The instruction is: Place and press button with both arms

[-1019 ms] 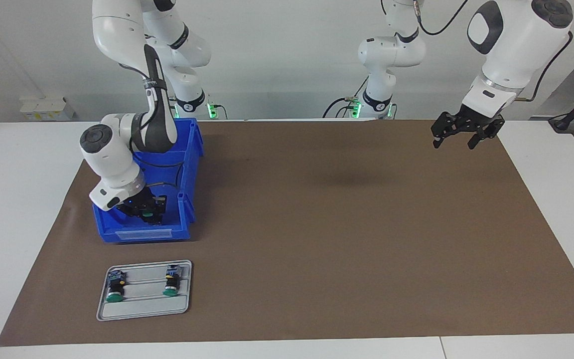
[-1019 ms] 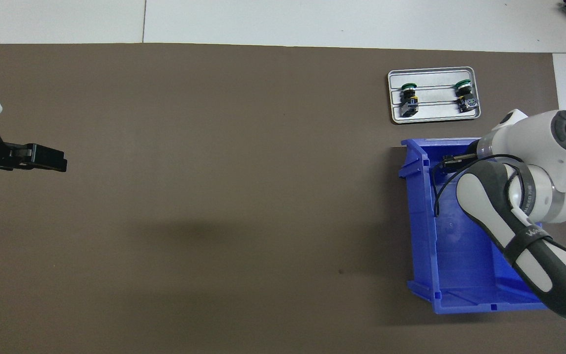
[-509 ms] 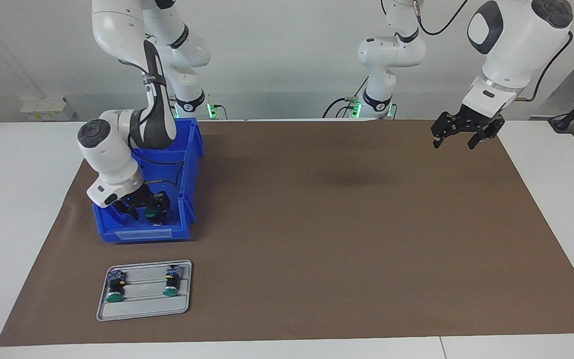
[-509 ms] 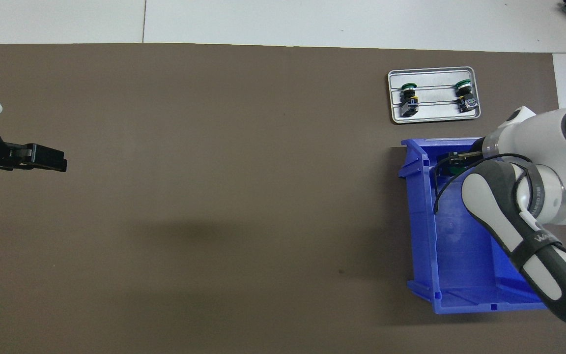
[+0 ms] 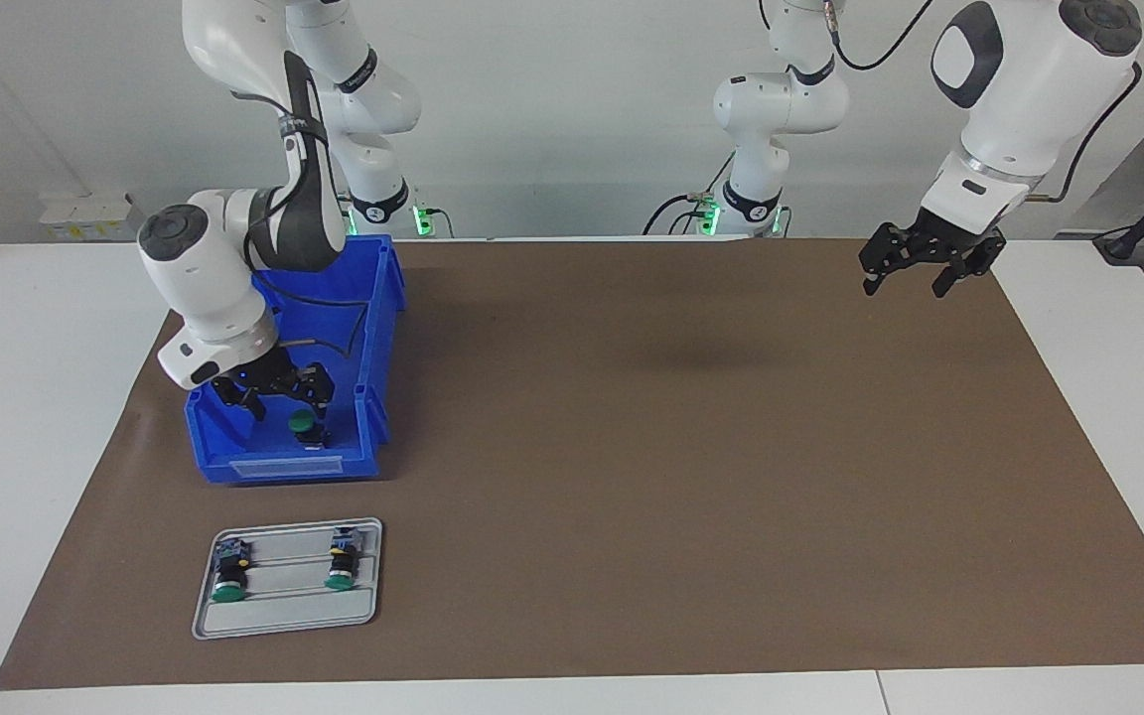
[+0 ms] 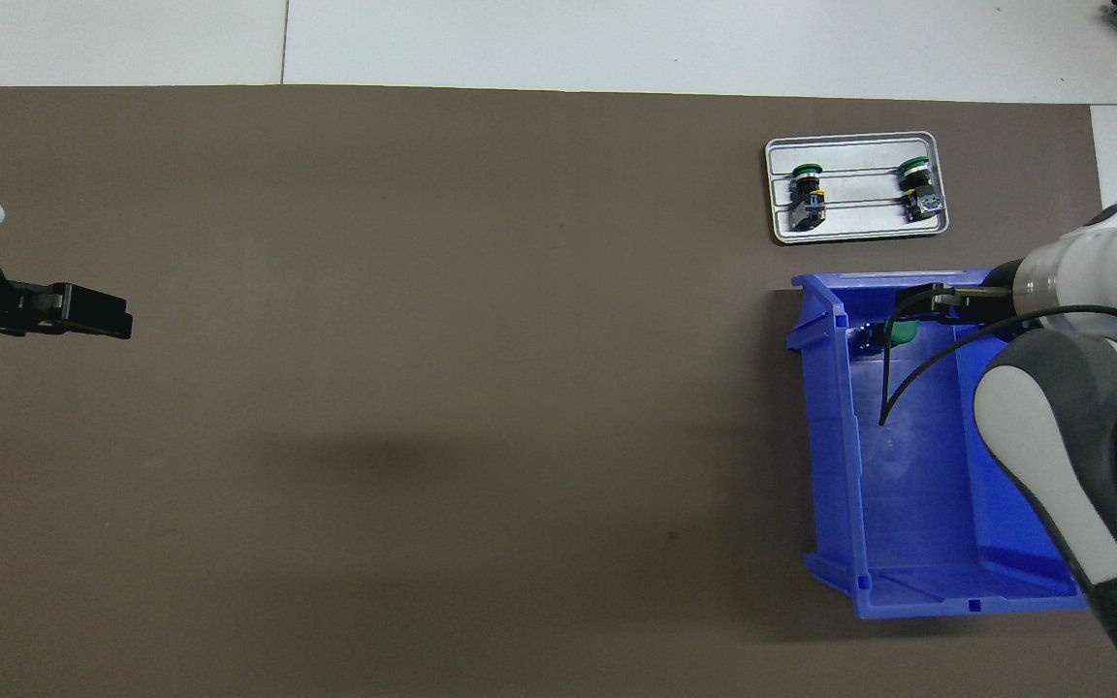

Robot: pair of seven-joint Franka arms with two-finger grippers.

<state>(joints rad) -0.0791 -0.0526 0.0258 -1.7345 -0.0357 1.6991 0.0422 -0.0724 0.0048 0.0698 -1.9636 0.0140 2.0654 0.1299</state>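
The button (image 5: 304,424) with its round dark-green cap lies in the blue bin (image 5: 279,467), at the end farther from the robots. In the overhead view the button (image 6: 898,333) lies by the bin's wall (image 6: 825,436). My right gripper (image 5: 279,397) hangs open just above the button, clear of it and holding nothing; it also shows in the overhead view (image 6: 946,299). My left gripper (image 5: 915,270) waits open and empty in the air over the mat at the left arm's end of the table; it also shows in the overhead view (image 6: 83,312).
A grey tray (image 5: 284,616) lies on the brown mat, farther from the robots than the bin, with two like buttons (image 5: 229,574) (image 5: 341,564) on it. In the overhead view the tray (image 6: 859,225) is just above the bin.
My right gripper has risen out of the bin's bottom and stands open; the button has stayed lying in the bin. The left arm has not moved.
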